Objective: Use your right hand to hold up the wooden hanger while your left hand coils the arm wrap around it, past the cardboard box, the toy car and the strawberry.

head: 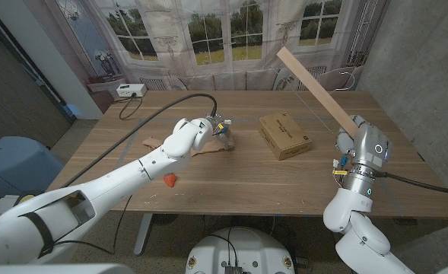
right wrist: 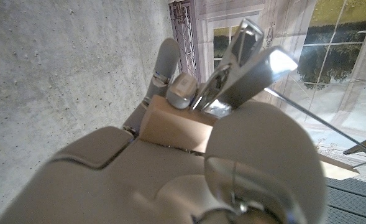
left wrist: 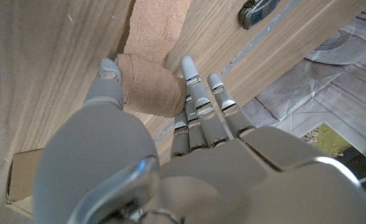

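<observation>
Wooden table (head: 231,179) — right hand (head: 353,146) grips the wooden hanger (head: 319,90) tilted in the air; left hand (head: 207,126) pinches the tan arm wrap (left wrist: 150,84) near the cardboard box (head: 284,135) — strawberry (head: 169,180) apart.

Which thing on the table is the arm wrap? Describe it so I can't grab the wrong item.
On the wooden table, look left of the flat brown cardboard box, where the left hand reaches. The arm wrap is the pale beige, soft fabric strip lying there, partly rolled; the small red strawberry sits nearer the front edge.

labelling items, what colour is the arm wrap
Beige-tan arm wrap, clearest in the left wrist view.
</observation>
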You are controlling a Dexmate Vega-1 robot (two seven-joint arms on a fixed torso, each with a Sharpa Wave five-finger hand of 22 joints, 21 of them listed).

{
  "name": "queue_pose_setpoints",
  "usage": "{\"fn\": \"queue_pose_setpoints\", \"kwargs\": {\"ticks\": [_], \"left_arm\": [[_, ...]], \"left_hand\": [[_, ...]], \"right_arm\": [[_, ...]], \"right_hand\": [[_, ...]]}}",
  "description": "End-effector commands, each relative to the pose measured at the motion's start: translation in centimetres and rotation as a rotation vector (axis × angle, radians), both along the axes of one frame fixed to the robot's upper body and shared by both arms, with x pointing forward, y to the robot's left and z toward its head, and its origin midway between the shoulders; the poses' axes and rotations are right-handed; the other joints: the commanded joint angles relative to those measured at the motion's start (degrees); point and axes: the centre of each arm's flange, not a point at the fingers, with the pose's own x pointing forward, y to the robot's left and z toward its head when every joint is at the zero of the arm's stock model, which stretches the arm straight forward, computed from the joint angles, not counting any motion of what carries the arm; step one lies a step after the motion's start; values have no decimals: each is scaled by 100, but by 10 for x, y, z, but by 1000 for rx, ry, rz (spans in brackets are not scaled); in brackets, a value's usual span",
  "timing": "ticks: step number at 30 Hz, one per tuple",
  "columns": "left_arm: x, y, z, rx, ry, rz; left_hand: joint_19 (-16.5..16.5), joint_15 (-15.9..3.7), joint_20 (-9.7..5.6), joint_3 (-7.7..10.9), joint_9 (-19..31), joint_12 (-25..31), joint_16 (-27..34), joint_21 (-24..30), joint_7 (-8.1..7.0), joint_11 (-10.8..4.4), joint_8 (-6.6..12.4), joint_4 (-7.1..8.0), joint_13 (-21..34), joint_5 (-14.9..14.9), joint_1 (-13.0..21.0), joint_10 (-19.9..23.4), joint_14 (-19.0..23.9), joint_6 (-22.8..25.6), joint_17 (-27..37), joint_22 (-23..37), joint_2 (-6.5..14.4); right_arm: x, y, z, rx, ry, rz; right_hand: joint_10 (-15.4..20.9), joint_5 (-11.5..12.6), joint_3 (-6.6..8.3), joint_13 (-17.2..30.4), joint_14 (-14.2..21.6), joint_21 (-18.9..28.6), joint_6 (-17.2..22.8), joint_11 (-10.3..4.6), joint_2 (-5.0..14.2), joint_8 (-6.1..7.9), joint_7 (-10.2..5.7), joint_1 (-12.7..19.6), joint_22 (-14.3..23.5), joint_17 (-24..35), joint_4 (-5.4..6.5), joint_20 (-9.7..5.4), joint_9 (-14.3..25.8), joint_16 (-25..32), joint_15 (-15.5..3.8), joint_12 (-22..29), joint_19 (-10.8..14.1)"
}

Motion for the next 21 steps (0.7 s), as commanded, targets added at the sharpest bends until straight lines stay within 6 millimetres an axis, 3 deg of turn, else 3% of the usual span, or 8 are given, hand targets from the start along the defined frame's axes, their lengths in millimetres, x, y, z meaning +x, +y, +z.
{"fn": "queue_pose_setpoints", "kwargs": {"ticks": [1, 13, 21], "left_arm": [[-32, 13, 16, -174, -221, -127], [-47, 14, 25, -218, -243, -189], [-57, 10, 29, -230, -194, -260]], "left_hand": [[114, -480, 6, 484, 138, 763, 188, 120, -855, -1348, 1020, 393, 876, 141, 1055, 1733, 94, 2178, 276, 59, 809], [640, -450, 11, 410, 551, 1470, 620, 704, -772, -1310, 1501, 365, 1696, 512, 1137, 1915, 448, 2366, 951, 331, 674], [671, -454, 14, 445, 692, 1635, 681, 886, -682, -1243, 1609, 342, 1935, 632, 1175, 1967, 597, 2325, 1059, 456, 628]], "right_arm": [[3, -1, -1, -13, 24, -17], [18, 3, 1, -28, 59, -27], [25, 7, 4, -37, 62, -18]], "right_hand": [[-57, 6, 50, 17, 33, 59, 79, -23, 337, 32, 24, -317, -7, 25, -20, -595, 15, 331, -68, 69, -53], [-82, -1, 69, 17, 23, 131, 77, -24, 333, 62, 28, -315, -38, 25, -31, -610, 3, 332, -68, 148, -89], [-97, -5, 80, 16, 17, 168, 88, -25, 329, 79, 35, -313, -71, 25, -38, -610, -15, 333, -69, 195, -102]]}}
